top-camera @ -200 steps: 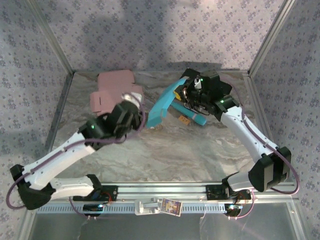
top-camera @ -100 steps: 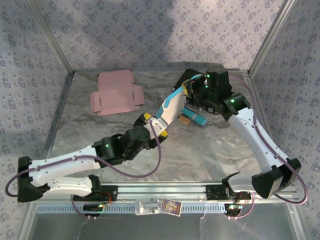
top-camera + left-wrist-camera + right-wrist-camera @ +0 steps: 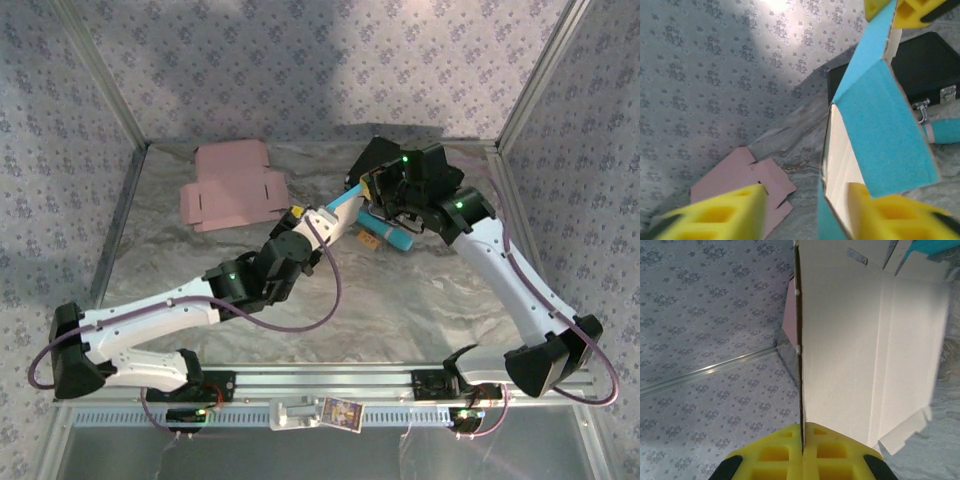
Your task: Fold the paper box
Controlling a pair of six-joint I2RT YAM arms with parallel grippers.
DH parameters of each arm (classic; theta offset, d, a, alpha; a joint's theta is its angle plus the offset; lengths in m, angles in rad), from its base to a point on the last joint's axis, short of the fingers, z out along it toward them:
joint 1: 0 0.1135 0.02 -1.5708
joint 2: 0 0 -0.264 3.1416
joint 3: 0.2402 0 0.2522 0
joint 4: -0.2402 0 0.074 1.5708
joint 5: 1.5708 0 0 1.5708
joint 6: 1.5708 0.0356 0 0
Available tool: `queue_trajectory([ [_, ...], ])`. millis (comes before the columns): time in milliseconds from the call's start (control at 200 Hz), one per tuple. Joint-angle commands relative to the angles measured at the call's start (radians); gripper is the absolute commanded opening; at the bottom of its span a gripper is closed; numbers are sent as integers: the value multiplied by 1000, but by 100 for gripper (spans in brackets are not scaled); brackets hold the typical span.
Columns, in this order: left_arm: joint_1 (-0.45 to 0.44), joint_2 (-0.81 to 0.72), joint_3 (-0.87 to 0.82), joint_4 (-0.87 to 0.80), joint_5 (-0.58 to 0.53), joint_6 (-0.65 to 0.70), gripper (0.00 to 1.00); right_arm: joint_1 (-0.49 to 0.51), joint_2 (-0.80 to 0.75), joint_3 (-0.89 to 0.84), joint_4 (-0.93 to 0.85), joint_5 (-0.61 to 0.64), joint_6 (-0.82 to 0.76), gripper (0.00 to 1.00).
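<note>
Raised at the upper middle of the top view, the blue paper box (image 3: 343,207) is pinched by one panel edge in the right claw (image 3: 801,432), and the wide-spread left claw (image 3: 805,207) closing off-line would likely crumple it or twist it free.

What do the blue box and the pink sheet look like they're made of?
The blue box: thin paperboard, matte blue outside, plain white inside, brownish core at the cut edge. The pink sheet: likely the same die-cut card, matte, lying flat.
</note>
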Motion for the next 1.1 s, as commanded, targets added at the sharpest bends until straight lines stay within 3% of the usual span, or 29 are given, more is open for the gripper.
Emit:
queue_trajectory([
  [0,12,-39,27,-40,66,-14,21,11,6,45,-31,30,20,0],
  [95,16,-53,31,-73,102,-31,0,18,13,49,-18,35,18,0],
  [220,39,-104,25,-106,204,-94,0,35,18,66,-6,51,-11,0],
  [400,219,-216,-20,-146,591,-337,0,71,-2,91,30,113,-83,50],
  [500,349,-272,-105,-134,763,-427,0,87,-17,85,27,142,-100,67],
  [810,526,-284,-376,49,805,-377,0,122,-8,-62,99,112,-73,70],
  [1094,537,-206,-500,208,813,-300,0,154,67,-176,228,86,-78,63],
])
